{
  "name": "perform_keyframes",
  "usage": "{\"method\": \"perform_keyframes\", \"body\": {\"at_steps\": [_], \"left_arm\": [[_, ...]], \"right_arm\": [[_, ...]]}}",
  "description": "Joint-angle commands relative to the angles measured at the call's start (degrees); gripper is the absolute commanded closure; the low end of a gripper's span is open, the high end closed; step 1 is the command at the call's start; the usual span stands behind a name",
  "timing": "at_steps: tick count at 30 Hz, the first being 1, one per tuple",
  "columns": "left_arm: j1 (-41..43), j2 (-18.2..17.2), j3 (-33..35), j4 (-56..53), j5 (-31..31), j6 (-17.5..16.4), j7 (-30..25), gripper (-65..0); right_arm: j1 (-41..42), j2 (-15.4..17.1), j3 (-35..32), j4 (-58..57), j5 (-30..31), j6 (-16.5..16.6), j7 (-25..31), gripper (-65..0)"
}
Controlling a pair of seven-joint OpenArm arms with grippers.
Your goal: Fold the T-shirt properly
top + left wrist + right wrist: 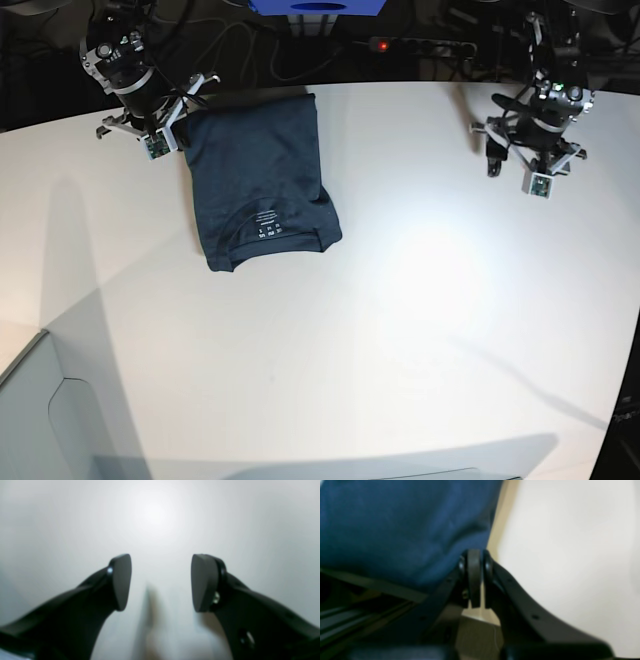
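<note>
Two arms stood at the far corners of the white bench [400,330]. The T-shirt [258,178] lay folded into a narrow dark navy rectangle on the far part of the bench toward the right arm's side, neck end nearest the camera with its small white label [266,226] showing. The right tool [477,580] sat at the shirt's far corner, its pads pressed together at the cloth's edge; whether fabric was pinched between them could not be told. The left tool [161,582] hovered well apart over bare bench, pads spread wide, holding nothing.
</note>
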Motion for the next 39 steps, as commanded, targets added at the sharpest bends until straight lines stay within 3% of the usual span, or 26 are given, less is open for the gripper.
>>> {"method": "perform_keyframes", "body": {"at_steps": [1,14,21,23,29,35,39], "left_arm": [[0.9,-0.5,-0.4,1.1,-0.4,0.1,-1.3,-36.2],[7.6,0.5,-0.5,1.1,-0.4,0.1,-1.3,-36.2],[11.4,3.2,-2.0,3.2,-0.4,0.0,-1.3,-35.3],[13.4,4.1,-2.2,5.2,-0.4,0.0,-1.3,-29.1],[22.1,7.8,-2.3,11.7,-0.4,0.0,-1.3,0.0],[28.9,12.5,-1.9,10.1,-0.4,0.0,-1.3,0.0],[29.7,14.9,-1.9,3.9,-0.4,0.0,-1.4,0.0]], "right_arm": [[0.3,0.2,-0.3,0.1,0.9,-0.5,1.3,0.0],[-3.1,0.2,-3.3,0.1,1.0,-0.3,1.5,0.0],[-3.1,0.0,3.3,0.1,1.0,-0.6,6.6,0.0],[-3.7,0.0,6.1,0.1,1.0,-0.6,6.6,0.0],[-8.9,0.0,10.7,1.5,1.0,-0.6,6.6,0.0],[-17.2,0.0,10.5,2.2,1.0,-0.6,6.6,-0.1],[-18.9,0.5,8.0,-3.7,1.0,-0.3,6.6,-0.1]]}}
